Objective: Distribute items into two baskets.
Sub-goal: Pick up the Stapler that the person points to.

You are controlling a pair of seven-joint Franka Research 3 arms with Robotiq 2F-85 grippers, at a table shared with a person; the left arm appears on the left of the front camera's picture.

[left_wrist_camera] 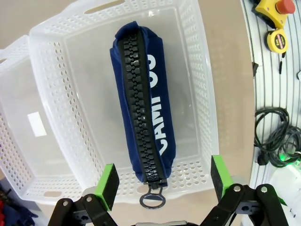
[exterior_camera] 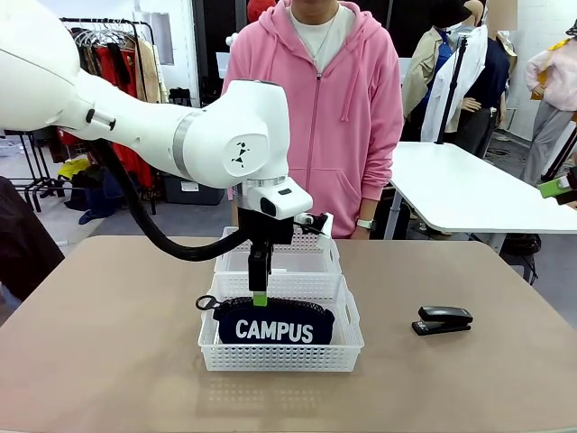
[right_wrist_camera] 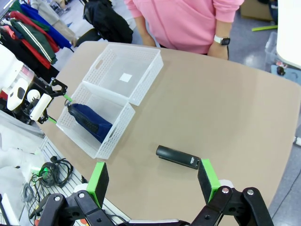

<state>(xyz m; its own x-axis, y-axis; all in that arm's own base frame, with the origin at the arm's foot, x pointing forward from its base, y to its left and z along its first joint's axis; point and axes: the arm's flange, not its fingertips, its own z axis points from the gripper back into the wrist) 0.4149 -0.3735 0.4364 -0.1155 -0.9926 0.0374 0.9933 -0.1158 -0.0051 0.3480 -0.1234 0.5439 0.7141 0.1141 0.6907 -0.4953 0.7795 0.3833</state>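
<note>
Two white baskets are sitting touching at centre frame: the lower basket (exterior_camera: 279,358) is holding the navy pouch (exterior_camera: 275,327), with the upper basket (exterior_camera: 306,262) behind it. The left gripper (left_wrist_camera: 164,182) is hovering over the pouch, jaws spread. The right gripper (right_wrist_camera: 153,180) is hanging with jaws spread apart. The black stapler (exterior_camera: 443,319) is lying lower right.

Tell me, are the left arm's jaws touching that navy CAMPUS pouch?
Apart. The left wrist view shows the left gripper, jaws open, its green pads either side of the CAMPUS pouch, with the larger basket lattice visible between.
</note>
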